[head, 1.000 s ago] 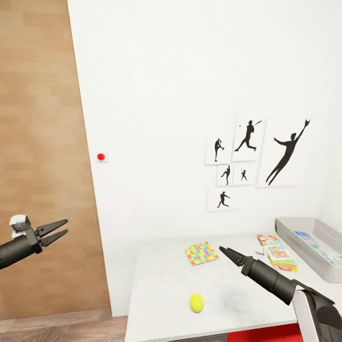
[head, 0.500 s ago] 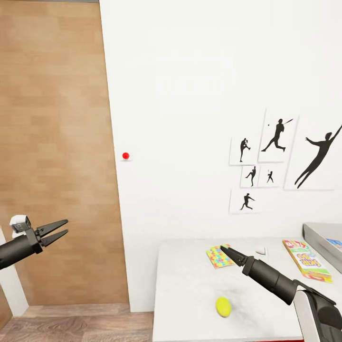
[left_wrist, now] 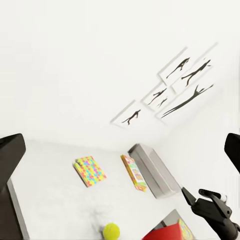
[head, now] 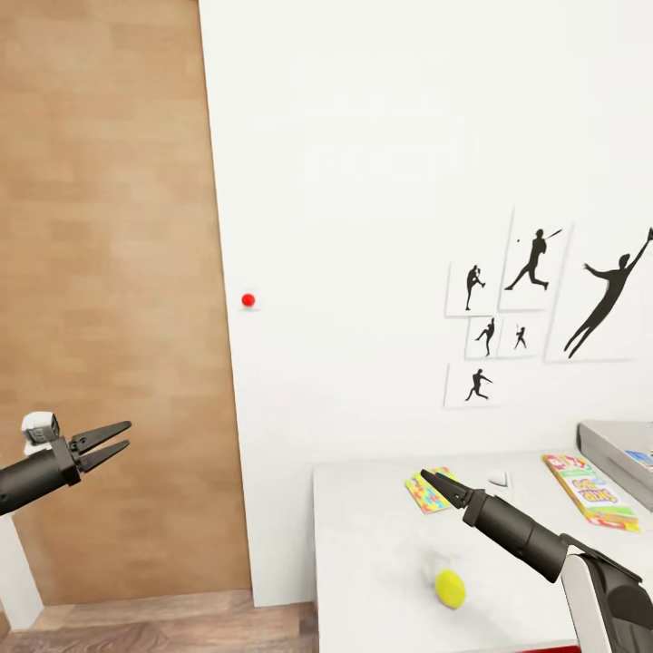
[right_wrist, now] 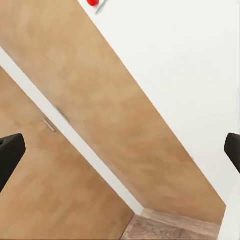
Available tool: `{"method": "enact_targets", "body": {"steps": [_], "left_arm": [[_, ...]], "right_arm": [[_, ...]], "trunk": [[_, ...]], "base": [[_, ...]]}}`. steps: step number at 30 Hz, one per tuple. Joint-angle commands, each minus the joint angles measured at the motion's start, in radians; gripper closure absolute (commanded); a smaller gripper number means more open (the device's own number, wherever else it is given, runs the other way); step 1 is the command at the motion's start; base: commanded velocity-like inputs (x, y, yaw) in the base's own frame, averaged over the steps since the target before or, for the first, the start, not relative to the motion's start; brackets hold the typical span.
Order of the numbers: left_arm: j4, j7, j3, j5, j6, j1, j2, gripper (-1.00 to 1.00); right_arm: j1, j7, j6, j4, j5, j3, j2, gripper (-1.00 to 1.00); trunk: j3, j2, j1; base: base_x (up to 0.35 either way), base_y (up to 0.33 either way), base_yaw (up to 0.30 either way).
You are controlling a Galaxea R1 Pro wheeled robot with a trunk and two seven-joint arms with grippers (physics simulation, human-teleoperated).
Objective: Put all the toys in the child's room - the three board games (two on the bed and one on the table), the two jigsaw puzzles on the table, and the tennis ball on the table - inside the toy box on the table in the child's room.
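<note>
On white surface (head: 381,544): tennis ball (head: 450,589), jigsaw puzzle (head: 426,491), board game (head: 590,491) await. Left gripper (head: 116,441) and right gripper (head: 428,476) fingers parted, empty. Approach step; next, reach for ball.

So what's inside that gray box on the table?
The toy box sits at the table's far end. A colourful flat thing peeks inside; the rest is cut off from view.
</note>
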Motion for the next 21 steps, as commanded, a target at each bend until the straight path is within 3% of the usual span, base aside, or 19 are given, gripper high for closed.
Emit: {"method": "enact_targets", "body": {"steps": [1,10,15,21], "left_arm": [[0.001,-0.006,0.001,-0.004,0.004,0.0,0.0,-1.0],[0.001,-0.006,0.001,-0.005,0.004,-0.001,0.0,-1.0],[0.001,-0.006,0.001,-0.005,0.004,-0.001,0.0,-1.0],[0.001,-0.006,0.001,-0.005,0.004,0.0,0.0,-1.0]], "right_arm": [[-0.001,0.002,0.006,0.0,-0.002,-0.001,0.0,-1.0],[-0.001,0.001,0.006,0.006,-0.002,-0.001,-0.001,-1.0],[-0.001,0.001,0.006,0.006,-0.002,-0.001,-0.001,-1.0],[-0.001,0.0,0.002,0.005,-0.002,-0.001,0.0,-1.0]], "trunk": [[0.0,-0.001,0.001],[0.003,-0.001,0.001],[0.004,-0.001,0.001],[0.004,-0.001,0.001]], "base": [[0.113,0.285,-0.255],[0.146,0.176,-0.271],[0.181,-0.065,-0.222],[0.157,-0.12,-0.05]]}}
